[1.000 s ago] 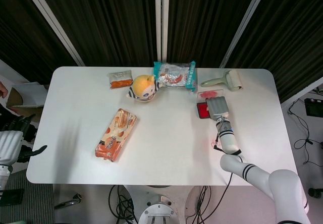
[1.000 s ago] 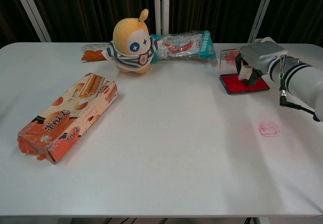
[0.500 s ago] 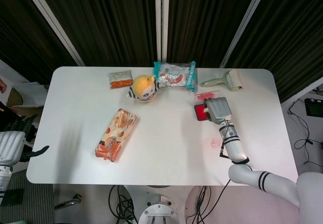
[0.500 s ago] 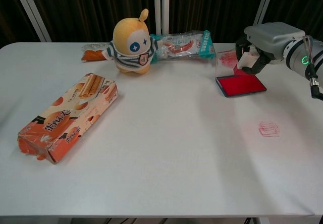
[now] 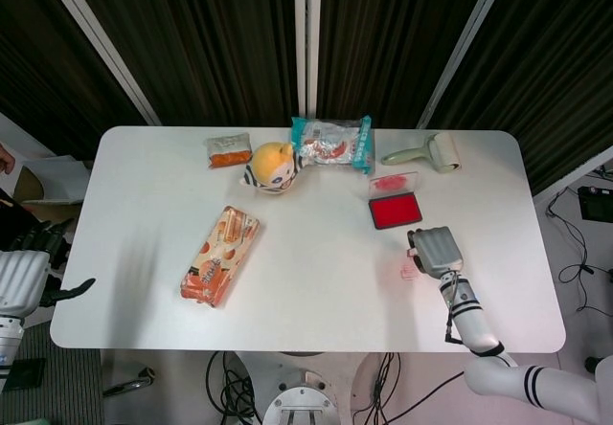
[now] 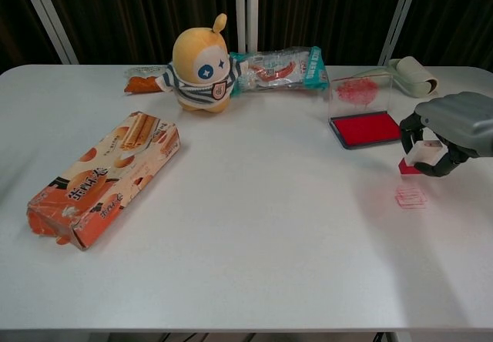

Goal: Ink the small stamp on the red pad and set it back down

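Right hand (image 6: 451, 130) grips the stamp (image 6: 418, 157) just above the tabletop (image 6: 254, 226), near the open red pad (image 6: 365, 128); left hand (image 5: 34, 270) hangs off-table, fingers apart, empty

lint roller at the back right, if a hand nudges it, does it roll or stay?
The lint roller lies on its side on the table, so its cylindrical head would probably roll. The long handle likely makes it pivot rather than travel straight. It looks light and should shift easily.
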`<state>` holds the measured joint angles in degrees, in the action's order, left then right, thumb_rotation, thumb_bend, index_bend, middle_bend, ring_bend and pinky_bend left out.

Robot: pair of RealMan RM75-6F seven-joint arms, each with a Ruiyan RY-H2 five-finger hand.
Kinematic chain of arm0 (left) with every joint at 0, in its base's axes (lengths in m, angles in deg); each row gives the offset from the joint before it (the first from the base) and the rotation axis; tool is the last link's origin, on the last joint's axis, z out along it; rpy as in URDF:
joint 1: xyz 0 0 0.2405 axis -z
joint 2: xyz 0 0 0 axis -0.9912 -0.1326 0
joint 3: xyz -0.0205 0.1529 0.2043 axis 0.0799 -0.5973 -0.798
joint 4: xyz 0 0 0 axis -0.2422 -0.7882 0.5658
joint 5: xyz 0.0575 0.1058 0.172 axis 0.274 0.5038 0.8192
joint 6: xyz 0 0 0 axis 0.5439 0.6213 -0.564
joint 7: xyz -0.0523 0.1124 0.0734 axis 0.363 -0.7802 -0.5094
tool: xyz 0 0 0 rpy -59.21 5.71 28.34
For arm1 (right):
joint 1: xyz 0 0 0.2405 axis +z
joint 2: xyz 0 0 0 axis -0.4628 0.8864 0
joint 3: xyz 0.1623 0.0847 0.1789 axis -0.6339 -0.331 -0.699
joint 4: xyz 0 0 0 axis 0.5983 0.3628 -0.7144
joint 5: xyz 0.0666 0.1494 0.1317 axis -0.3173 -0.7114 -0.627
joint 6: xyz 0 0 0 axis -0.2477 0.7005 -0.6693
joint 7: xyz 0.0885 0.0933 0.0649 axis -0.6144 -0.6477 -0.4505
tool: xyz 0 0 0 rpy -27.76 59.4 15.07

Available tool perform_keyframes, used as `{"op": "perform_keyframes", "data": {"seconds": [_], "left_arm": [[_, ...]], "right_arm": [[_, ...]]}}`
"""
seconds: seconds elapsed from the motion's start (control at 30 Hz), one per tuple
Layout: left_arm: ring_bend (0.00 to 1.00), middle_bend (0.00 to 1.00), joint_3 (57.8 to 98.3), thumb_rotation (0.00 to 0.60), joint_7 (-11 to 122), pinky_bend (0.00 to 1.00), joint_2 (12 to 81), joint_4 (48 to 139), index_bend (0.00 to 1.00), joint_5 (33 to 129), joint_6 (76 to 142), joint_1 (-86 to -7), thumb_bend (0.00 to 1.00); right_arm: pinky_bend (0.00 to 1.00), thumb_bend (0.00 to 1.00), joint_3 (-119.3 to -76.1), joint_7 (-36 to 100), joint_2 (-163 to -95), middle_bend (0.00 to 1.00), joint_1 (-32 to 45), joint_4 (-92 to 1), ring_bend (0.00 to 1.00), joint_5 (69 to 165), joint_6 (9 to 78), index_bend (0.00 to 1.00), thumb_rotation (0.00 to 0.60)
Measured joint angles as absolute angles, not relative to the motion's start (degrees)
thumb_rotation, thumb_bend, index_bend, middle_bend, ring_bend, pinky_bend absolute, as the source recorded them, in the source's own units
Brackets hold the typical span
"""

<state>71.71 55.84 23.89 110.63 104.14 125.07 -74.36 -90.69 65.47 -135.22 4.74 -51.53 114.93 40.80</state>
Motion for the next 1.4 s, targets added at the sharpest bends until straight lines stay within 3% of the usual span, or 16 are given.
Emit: {"op": "perform_keyframes", "data": {"seconds": [0.7,1.13,1.3,1.4], "left_arm": [[0.12,0.18,71.8,0.399,56.6,0.21,24.0,110.0,0.11,104.0,124.9,-74.3,0.12],[0.12,0.18,71.9,0.396,56.9,0.21,24.1,109.5,0.1,104.0,125.1,-74.3,0.12],[0.12,0.18,71.9,0.398,57.1,0.21,24.1,109.4,0.1,104.1,125.3,-74.5,0.12],[0.12,0.18,71.9,0.4,57.2,0.21,24.0,109.4,0.1,104.0,125.3,-74.6,0.12]], "right_arm": [[0.97,0.31,-90.5,66.2,-136.9,0.49,4.3,-49.6,0.81,114.9,38.5,0.52,0.6],[0.97,0.3,-90.5,67.0,-135.9,0.37,4.6,-50.8,0.81,114.4,37.2,0.29,0.6],[0.97,0.28,-90.2,67.4,-134.7,0.28,4.5,-52.6,0.8,114.5,37.4,0.09,0.6],[0.97,0.27,-90.0,67.6,-132.7,0.25,3.8,-55.3,0.8,115.2,38.8,0.02,0.6]]}}
